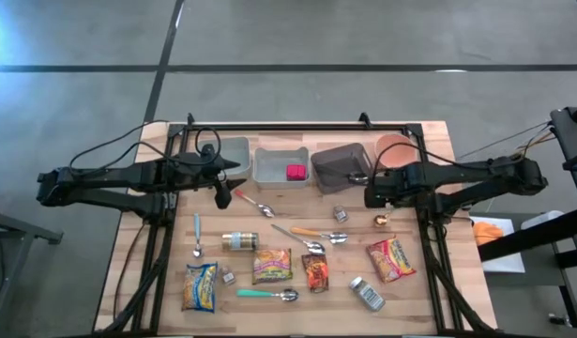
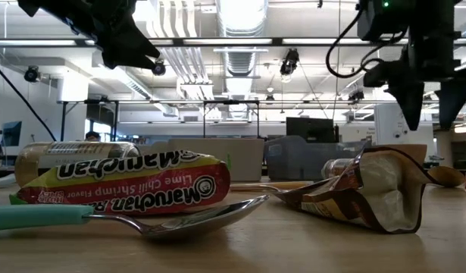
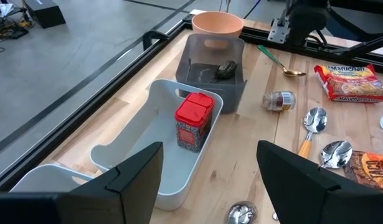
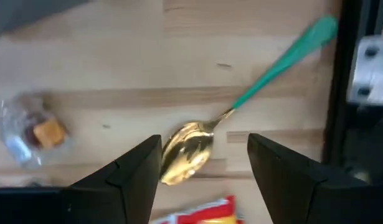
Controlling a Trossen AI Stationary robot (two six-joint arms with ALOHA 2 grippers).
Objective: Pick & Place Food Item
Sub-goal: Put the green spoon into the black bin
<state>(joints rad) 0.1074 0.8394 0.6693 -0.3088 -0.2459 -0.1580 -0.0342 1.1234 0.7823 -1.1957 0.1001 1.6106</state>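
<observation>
Right gripper (image 4: 203,171) open and empty, above gold spoon (image 4: 186,152) at right centre. Left gripper (image 3: 210,177) open, empty, near white bin (image 3: 147,134), upper left.

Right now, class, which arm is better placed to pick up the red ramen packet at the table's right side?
The right arm. Its open, empty claw hangs nearer the red ramen packet; the left claw hovers by the bins at the far left.
</observation>
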